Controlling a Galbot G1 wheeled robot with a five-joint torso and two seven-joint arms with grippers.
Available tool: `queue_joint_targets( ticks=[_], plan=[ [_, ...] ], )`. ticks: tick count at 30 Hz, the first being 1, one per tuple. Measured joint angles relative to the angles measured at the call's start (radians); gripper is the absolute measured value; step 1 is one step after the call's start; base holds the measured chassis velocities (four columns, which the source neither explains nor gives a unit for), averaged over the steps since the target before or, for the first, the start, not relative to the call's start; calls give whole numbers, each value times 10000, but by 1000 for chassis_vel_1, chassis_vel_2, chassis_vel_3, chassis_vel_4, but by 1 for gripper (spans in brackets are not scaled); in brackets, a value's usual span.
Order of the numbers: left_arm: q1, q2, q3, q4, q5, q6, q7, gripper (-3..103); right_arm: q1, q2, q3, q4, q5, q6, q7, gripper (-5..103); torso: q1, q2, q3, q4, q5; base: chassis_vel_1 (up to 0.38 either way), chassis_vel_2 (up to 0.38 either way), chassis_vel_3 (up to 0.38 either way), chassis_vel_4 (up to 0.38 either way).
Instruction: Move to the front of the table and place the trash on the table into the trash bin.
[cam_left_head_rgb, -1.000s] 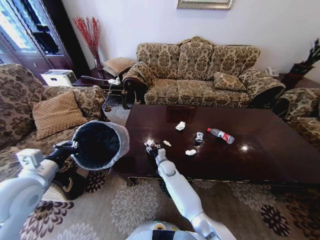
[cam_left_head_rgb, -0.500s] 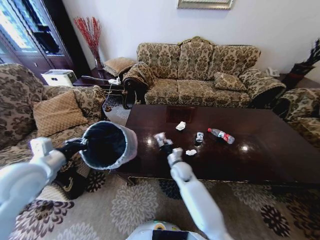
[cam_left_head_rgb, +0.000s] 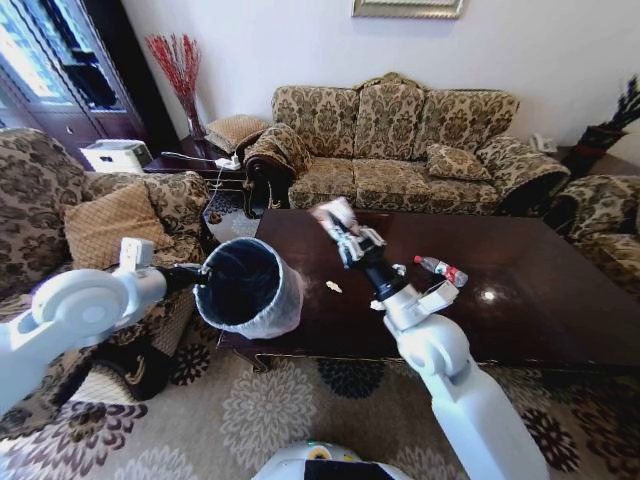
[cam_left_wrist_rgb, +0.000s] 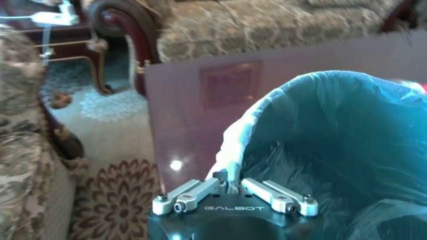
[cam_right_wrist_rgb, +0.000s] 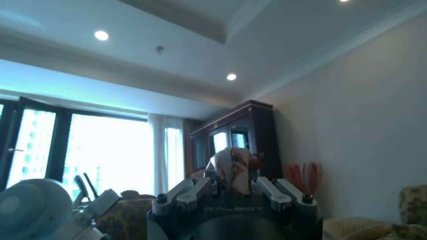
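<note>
Glossy dark table (cam_left_head_rgb: 540, 300), patterned sofa (cam_left_head_rgb: 400, 140) behind, floral carpet (cam_left_head_rgb: 250, 410).

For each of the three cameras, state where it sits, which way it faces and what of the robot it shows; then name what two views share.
Head view: high on the robot, facing down at the table; both arms show.
Left wrist view: behind the left gripper, clamped on the trash bin rim.
Right wrist view: behind the right gripper, aimed up at the ceiling, holding a wrapper scrap.
Head and left wrist views share the bin.
</note>
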Motion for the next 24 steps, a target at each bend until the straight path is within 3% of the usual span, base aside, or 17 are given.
queue_joint_targets(
  ticks=[5, 11, 17, 19, 20, 24],
  plan=[
    [106, 686, 30, -327, -338, -74, -29, 0, 951, 360, -1568, -849, -507, -12, -256, 16, 1, 0, 1, 0, 3, 0, 0, 0, 0],
    [118, 911, -241, -712, -691, -80, -153, 0, 1266, 728, -2286, -1598, -1262, -24, -285, 19, 2, -1, 1, 0, 2, 0, 0, 0, 0],
    [147, 878, -318, -733, -732, -80, -167, 0, 1007, 688, -2402, -1709, -1670, 112, -291, 47, 0, -1, 0, -3, 2, 0, 0, 0, 0],
    [148, 835, -318, -731, -727, -80, -169, 0, 953, 661, -2375, -1709, -1706, 156, -283, 47, 0, -1, 1, -3, 2, 0, 0, 0, 0],
    [153, 756, -317, -742, -710, -80, -169, 0, 874, 621, -2328, -1709, -1756, 233, -281, 57, 0, -1, 0, -2, 1, 0, 0, 0, 0],
    [172, 678, -239, -762, -648, -80, -159, 0, 737, 556, -2221, -1673, -1797, 323, -267, 68, -1, 0, 0, -2, 2, 0, 0, 0, 0]
  ],
)
